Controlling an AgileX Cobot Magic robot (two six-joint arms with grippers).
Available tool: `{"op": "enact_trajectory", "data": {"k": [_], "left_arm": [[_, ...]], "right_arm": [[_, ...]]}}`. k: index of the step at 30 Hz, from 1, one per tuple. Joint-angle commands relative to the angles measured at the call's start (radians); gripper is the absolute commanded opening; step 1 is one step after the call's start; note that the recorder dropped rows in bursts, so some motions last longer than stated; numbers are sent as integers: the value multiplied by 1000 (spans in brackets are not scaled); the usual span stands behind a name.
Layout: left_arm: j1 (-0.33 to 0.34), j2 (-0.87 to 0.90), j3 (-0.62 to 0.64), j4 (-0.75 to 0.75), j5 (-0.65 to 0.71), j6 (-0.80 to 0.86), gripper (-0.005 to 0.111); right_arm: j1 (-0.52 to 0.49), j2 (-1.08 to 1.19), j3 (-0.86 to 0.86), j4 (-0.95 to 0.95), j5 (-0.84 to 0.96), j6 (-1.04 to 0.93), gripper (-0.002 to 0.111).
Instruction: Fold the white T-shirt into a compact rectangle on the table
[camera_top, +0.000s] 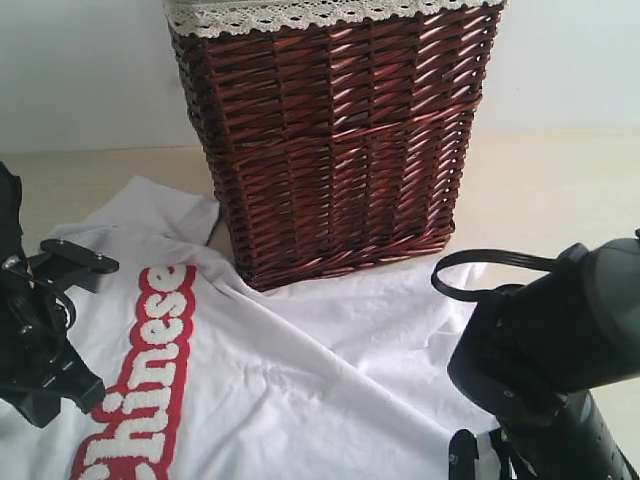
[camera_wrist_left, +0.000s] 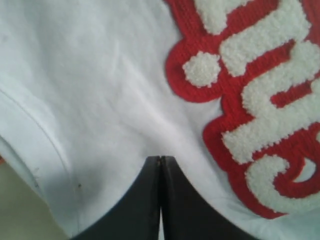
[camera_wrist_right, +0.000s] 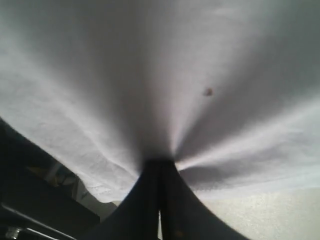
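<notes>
Dark brown wicker basket (camera_top: 335, 150) is seen upright at centre-back, w/ a white lace-trimmed liner (camera_top: 300, 14) folded over its rim. Pale wall (camera_top: 80, 70) is seen behind it.

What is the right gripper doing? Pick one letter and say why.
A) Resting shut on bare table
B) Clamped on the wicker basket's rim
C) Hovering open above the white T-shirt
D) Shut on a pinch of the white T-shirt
D: in the right wrist view the right gripper has its jaws together, and the white T-shirt puckers in folds that run into its tips.
</notes>
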Motion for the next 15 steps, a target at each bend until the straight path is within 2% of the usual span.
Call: {"op": "enact_trajectory", "data": {"k": [1, 4, 11, 13, 15], "left_arm": [[2, 41, 11, -87, 3, 81, 0], [2, 47, -14, -87, 29, 86, 0], [2, -27, -39, -131, 42, 123, 0], [2, -57, -35, -202, 39, 215, 0], [2, -90, -19, -333, 38, 356, 0]], "right_arm": [[-3, 25, 19, -73, -53, 8, 0], [-3, 12, 17, -106, -66, 19, 0], [-3, -154, -71, -33, -95, 33, 0], [-3, -226, -74, -33, -128, 33, 0], [-3, -304, -74, -33, -150, 33, 0]]}}
